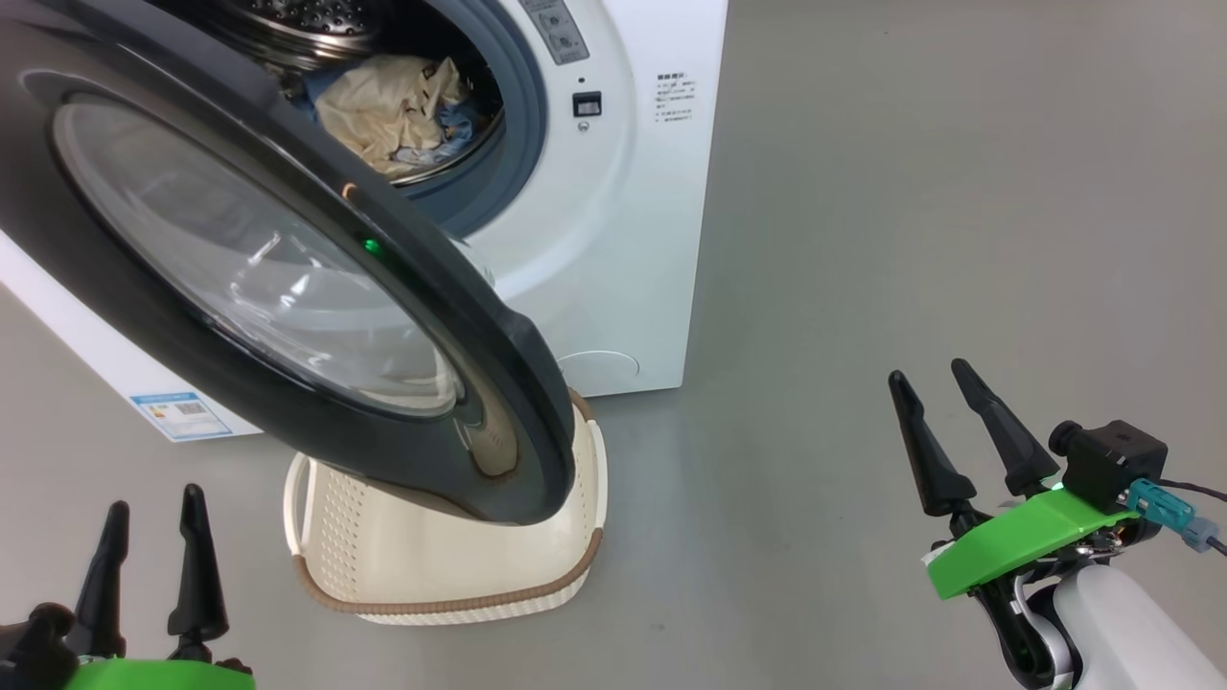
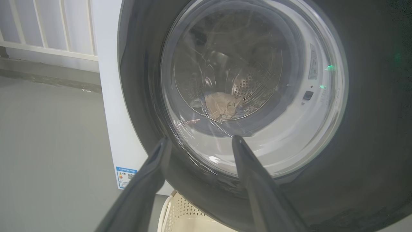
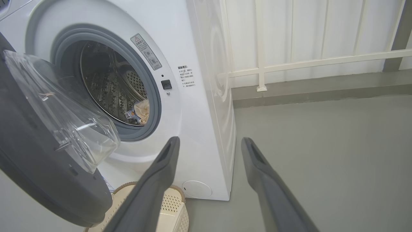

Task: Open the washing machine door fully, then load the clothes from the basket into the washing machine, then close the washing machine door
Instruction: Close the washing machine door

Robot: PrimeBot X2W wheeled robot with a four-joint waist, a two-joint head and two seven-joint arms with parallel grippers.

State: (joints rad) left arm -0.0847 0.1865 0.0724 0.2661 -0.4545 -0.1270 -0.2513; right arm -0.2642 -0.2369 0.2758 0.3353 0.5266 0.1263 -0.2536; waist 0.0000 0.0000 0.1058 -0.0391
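Looking down, we see our left gripper (image 1: 153, 500) with its fingers spread and nothing between them. The washing machine door (image 1: 479, 335) stands open just ahead of its fingertips. The basket (image 1: 451, 575) sits on the floor ahead and to that gripper's right, partly under the door's lower rim. Our right gripper (image 1: 928, 372) is likewise spread and empty, well apart from the washing machine (image 1: 613, 240) ahead to its left. The clothes (image 1: 393, 110) lie inside the drum.
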